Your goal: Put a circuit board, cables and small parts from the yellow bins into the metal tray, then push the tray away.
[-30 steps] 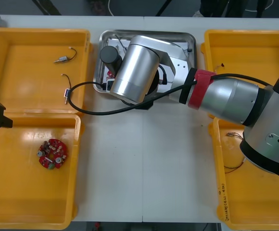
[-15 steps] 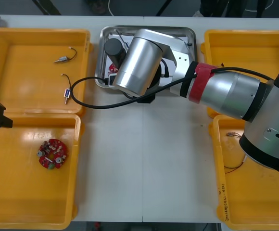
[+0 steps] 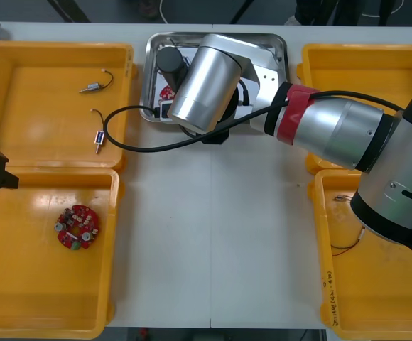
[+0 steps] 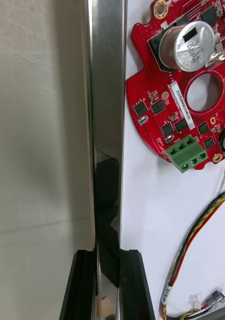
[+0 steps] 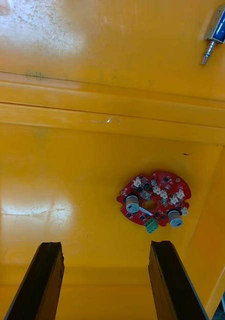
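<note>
Metal tray [image 3: 149, 71] slid farther, outstretched right claw [image 4: 107, 255] apparently gripping rim

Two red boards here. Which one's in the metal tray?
The board by the right gripper, which is shut on the rim of the metal tray. The other board lies in the near left yellow bin, by the open left gripper.

Polished metal tray [image 4: 106, 100] (mirror-like), glossy yellow bins [image 3: 42, 106]
</note>
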